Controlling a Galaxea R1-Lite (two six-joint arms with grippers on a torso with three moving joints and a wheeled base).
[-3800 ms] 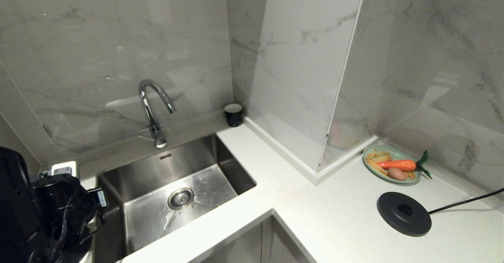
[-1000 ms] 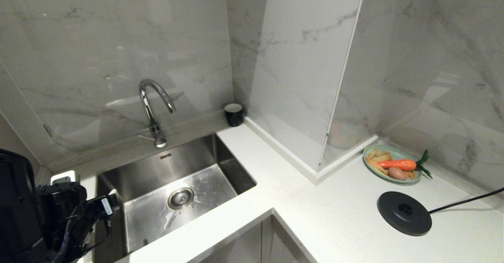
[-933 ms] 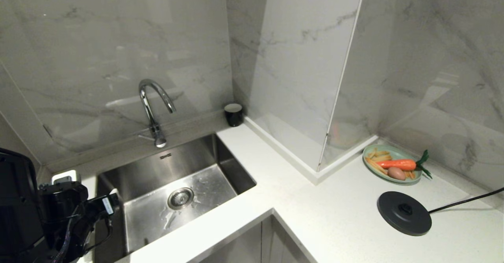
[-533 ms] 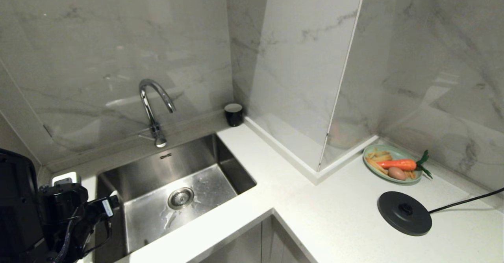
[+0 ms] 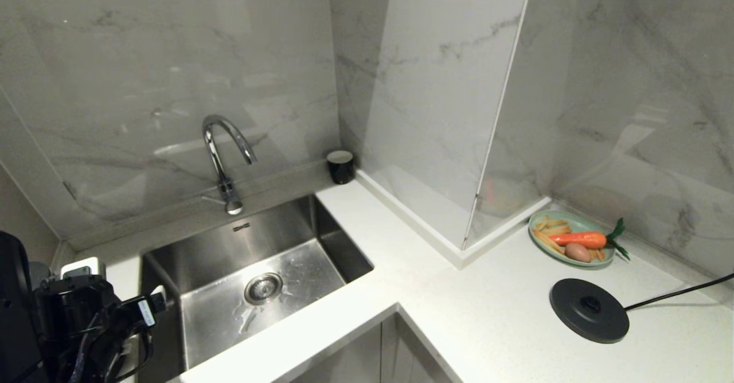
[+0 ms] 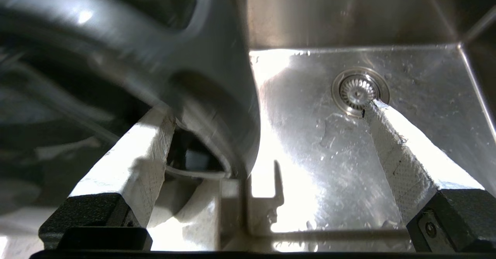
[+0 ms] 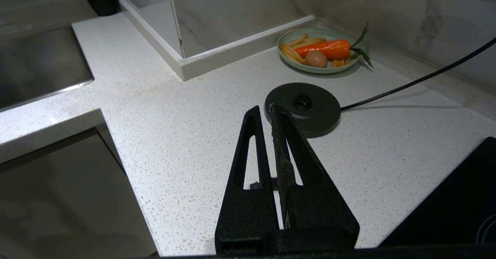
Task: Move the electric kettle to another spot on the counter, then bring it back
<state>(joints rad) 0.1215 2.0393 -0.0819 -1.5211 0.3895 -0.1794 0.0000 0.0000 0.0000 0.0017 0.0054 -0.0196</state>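
The electric kettle [image 5: 12, 308] stands on the tabletop [image 5: 499, 314] left of the sink [image 5: 252, 280], far from its base disc [image 5: 588, 311]. The left hand [image 6: 267, 135] gapes wide around the kettle handle [image 6: 217, 96], gripping nothing, likely so the kettle stands freely. The right hand [image 7: 267, 113], fingers pressed together, hangs parked near the base disc.

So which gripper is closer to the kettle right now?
Left. The open left gripper has the electric kettle's handle between its fingers, beside the sink. The shut right gripper hangs over the counter, far off.
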